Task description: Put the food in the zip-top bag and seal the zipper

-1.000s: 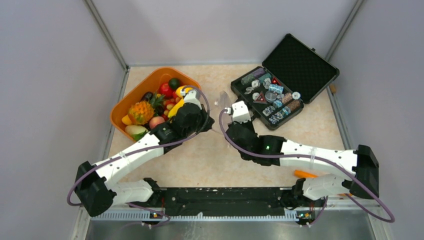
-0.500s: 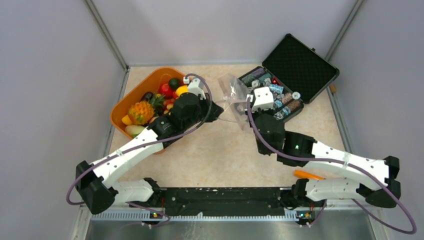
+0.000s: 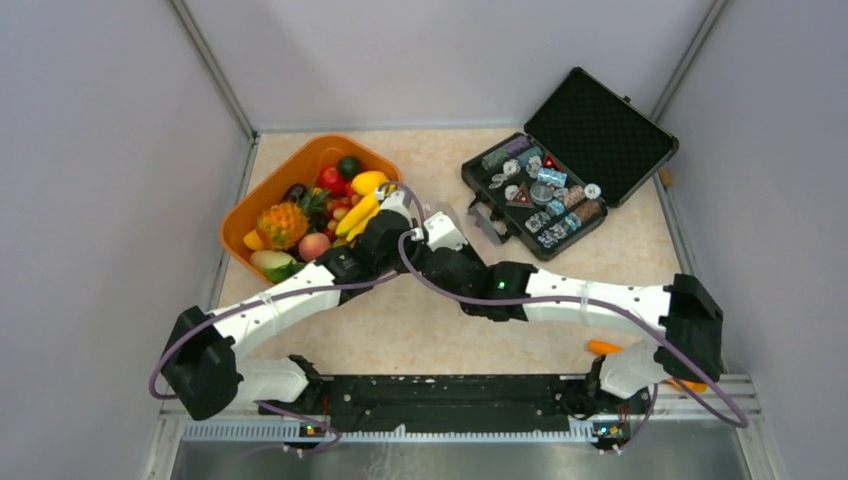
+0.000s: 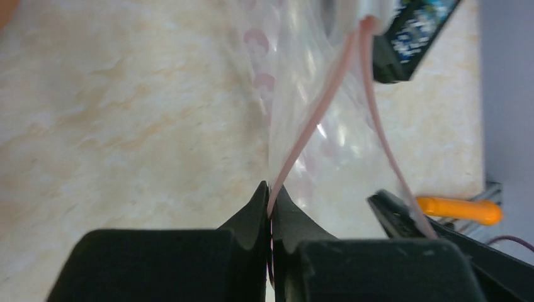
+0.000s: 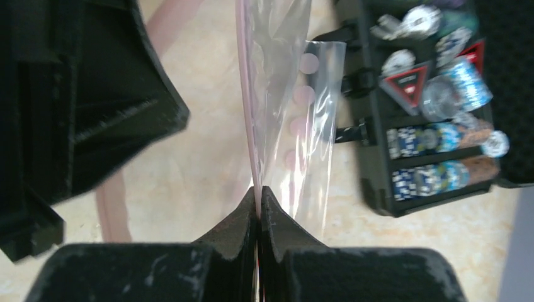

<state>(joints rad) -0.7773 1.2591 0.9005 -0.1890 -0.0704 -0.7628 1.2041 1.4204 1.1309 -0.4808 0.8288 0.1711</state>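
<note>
The zip-top bag (image 4: 318,119), clear with pink dots, hangs between my two grippers above the table. The left gripper (image 4: 271,200) is shut on one pink strip of the zipper (image 4: 312,119). The right gripper (image 5: 258,192) is shut on a zipper strip (image 5: 249,94) too. In the left wrist view the two strips spread apart, so the mouth gapes a little. Seen from above, the left gripper (image 3: 398,222) and right gripper (image 3: 432,238) sit close together at mid-table. The food (image 3: 300,215) lies in the orange basket (image 3: 262,190) at the left. The bag looks empty.
An open black case (image 3: 600,125) with chips and tokens (image 5: 441,135) stands at the back right. An orange piece (image 3: 610,348) lies near the front right edge, also seen in the left wrist view (image 4: 460,209). Grey walls close in both sides.
The right gripper swung out toward the black case with the bag, then came back left beside the left gripper. The left gripper shifted slightly along with it. Both stayed shut.
</note>
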